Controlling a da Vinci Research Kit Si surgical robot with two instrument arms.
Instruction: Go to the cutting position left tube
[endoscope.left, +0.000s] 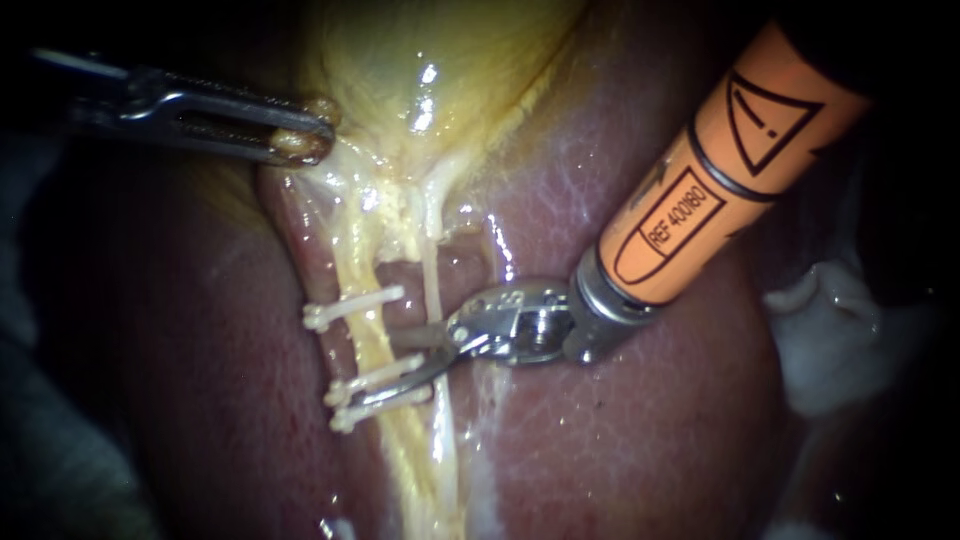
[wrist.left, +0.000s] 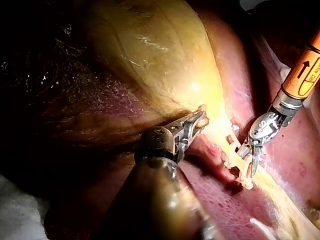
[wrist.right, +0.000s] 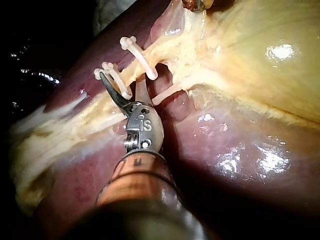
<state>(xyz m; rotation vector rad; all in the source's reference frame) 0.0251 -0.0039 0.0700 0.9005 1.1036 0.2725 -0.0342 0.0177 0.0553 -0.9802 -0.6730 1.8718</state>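
The yellowish left tube (endoscope.left: 368, 345) runs down over the liver (endoscope.left: 650, 430) and carries three white clips: one upper clip (endoscope.left: 352, 306) and two lower clips (endoscope.left: 372, 380) close together. A thinner pale right tube (endoscope.left: 430, 280) lies beside it. My right instrument (endoscope.left: 372, 368), on an orange shaft, holds its curved blades open at the left tube; the lower blade lies along the lower clips, the upper one stops short of the tube. In the right wrist view these blades (wrist.right: 120, 85) sit at the clips (wrist.right: 131, 44). My left instrument (endoscope.left: 300, 140) is shut on the gallbladder (endoscope.left: 440, 60) edge and holds it up (wrist.left: 199, 119).
Pale, glistening tissue lies at the right edge beyond the liver. The orange shaft (endoscope.left: 720, 170) crosses the upper right of the field. Dark surroundings lie left of the liver.
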